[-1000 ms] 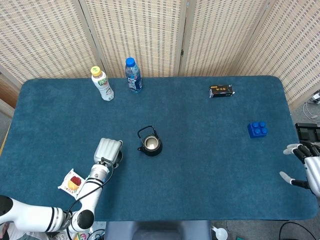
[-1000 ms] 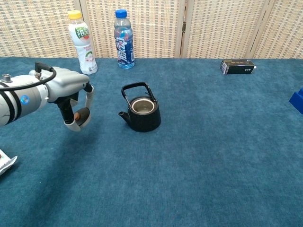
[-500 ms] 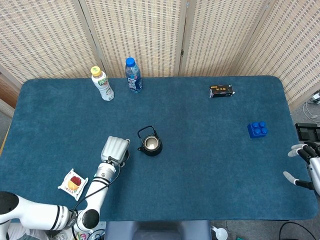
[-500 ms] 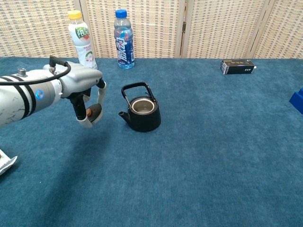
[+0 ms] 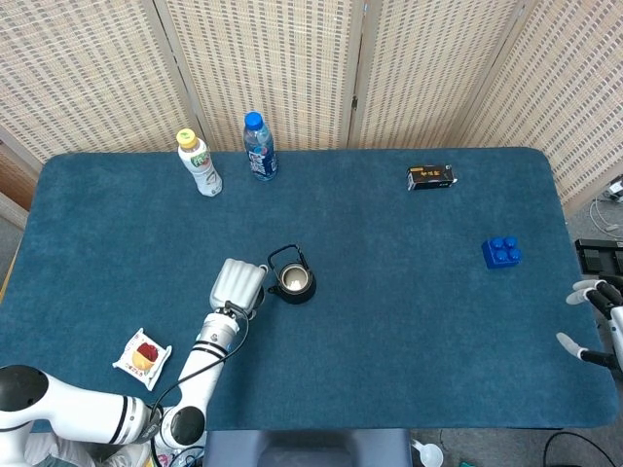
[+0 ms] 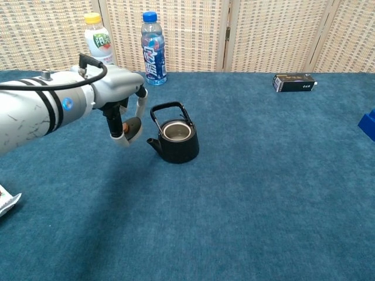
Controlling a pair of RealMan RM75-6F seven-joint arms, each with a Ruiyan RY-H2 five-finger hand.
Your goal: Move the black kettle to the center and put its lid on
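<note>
- Black kettle [image 6: 176, 140], lidless, stands upright near the middle of the blue felt table [image 5: 389, 321]; its mouth shows a pale interior, contents not discernible, and its bail handle is raised and leans toward the back.
- Left hand [image 6: 124, 96] hangs just left of the kettle, above the cloth, fingers pointing down; in the chest view it holds the dark, round lid [image 6: 132, 124] between thumb and fingers, the lid lying close to the kettle's spout side but apart from it.
- In the head view the left hand [image 5: 238, 285] appears as a pale block just beside the kettle [image 5: 292, 280], not touching it; the lid is hidden beneath the hand from this angle.
- Right hand [image 5: 599, 326] lies at the table's far right edge, well apart from the kettle, fingers spread and holding nothing; only part of it shows in the head view, and the chest view does not show it.
- Two capped bottles stand upright at the back of the table: a white bottle with a yellow cap [image 6: 100, 50] and a clear bottle with a blue cap [image 6: 153, 50], near each other.
- Small dark box [image 6: 294, 82] lies at the back right; a blue block [image 5: 501, 252] sits towards the right edge.
- A snack packet [image 5: 141, 356] lies flat near the front left edge, beside the left forearm.
</note>
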